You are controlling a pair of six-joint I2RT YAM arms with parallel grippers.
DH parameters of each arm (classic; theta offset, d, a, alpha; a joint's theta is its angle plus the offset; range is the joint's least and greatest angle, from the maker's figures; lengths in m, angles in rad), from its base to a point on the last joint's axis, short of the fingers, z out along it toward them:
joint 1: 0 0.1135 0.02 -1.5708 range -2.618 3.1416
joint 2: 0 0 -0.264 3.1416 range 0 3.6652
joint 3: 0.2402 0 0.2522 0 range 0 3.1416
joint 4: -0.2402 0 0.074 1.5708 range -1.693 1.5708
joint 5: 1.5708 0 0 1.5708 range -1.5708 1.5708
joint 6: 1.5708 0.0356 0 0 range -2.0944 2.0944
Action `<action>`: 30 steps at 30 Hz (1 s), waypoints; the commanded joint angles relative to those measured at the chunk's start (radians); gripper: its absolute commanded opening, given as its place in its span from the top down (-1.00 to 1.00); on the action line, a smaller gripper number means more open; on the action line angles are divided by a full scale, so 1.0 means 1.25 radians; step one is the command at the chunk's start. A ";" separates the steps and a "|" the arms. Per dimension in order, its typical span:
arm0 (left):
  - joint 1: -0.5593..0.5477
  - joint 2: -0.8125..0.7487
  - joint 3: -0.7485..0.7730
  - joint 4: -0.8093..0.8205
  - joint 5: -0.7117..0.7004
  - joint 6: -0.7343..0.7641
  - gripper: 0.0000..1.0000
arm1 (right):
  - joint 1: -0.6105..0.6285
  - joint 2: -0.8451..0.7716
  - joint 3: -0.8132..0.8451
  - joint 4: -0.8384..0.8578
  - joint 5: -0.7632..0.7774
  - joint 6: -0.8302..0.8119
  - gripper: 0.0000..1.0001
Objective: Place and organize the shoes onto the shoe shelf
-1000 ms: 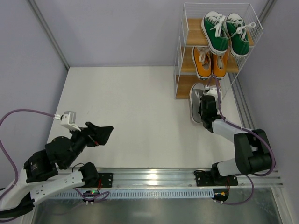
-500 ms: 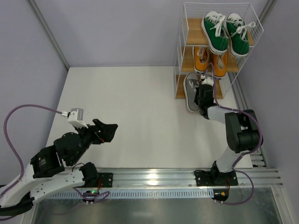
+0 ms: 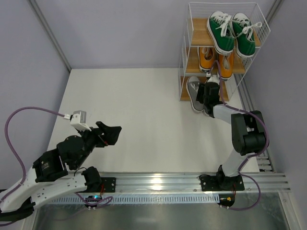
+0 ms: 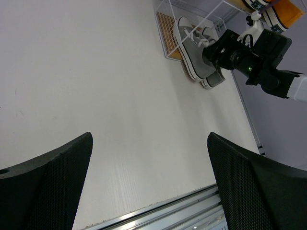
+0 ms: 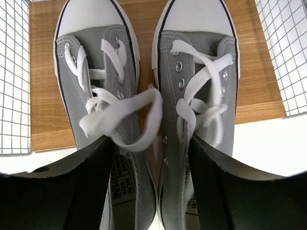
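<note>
Shoe shelf (image 3: 196, 28): three tiers, one pair each. Green pair (image 3: 230, 33) top, orange pair (image 3: 216, 60) middle, grey pair (image 5: 144, 100) bottom, heels overhanging front. Right gripper (image 5: 153, 189) jaws apart over grey heels. Left gripper (image 4: 149, 177) spread wide, empty.

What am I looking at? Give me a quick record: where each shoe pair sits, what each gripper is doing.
Shoe shelf, top tier: green shoes
Middle tier: orange shoes
Bottom tier: grey shoes, toes in, heels sticking out
Right gripper: open, fingers straddling the grey pair's inner sides
Left gripper: open, empty, above the table
</note>
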 commanded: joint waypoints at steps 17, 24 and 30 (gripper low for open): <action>-0.001 -0.041 -0.029 0.070 0.018 0.027 -0.99 | 0.018 -0.456 -0.223 -0.093 0.025 0.149 0.92; -0.001 -0.083 -0.033 0.053 0.025 0.017 -0.99 | 0.018 -0.495 -0.214 -0.415 0.042 0.286 0.92; -0.001 -0.104 -0.032 0.039 0.020 0.006 -1.00 | 0.018 -0.476 -0.216 -0.516 0.031 0.329 0.92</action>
